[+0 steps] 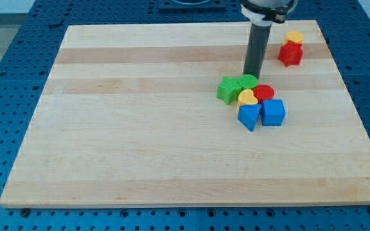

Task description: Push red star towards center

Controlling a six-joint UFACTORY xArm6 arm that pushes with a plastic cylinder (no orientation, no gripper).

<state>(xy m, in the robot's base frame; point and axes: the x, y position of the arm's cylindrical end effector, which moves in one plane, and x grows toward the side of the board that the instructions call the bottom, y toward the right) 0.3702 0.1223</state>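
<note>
The red star (290,54) sits near the tabletop's (140,147) far right corner, touching a small yellow block (294,36) that lies just behind it toward the top edge. I have no hand on this rig, so nothing opens, closes or holds anything; all I have is the rod, and my tip (252,76) is down just behind a cluster of blocks a little right of the middle of the tabletop. That cluster is a green star (227,90), a second green block (248,81), a red round block (264,92), a yellow heart (247,97) and two blue blocks (249,116) (273,111), all packed together.

My tip is well apart from the red star and on the wrong side of it. To do this well, I judge I should draw the tip away from the green blocks without nudging them, circle round toward the right edge, and come in on the star's far right side, between it and that corner. From there a steady push aimed down and left should carry it toward the centre. The risks I see are dragging the yellow block along and running the star into the cluster, so I would keep the line passing just above the green blocks.
</note>
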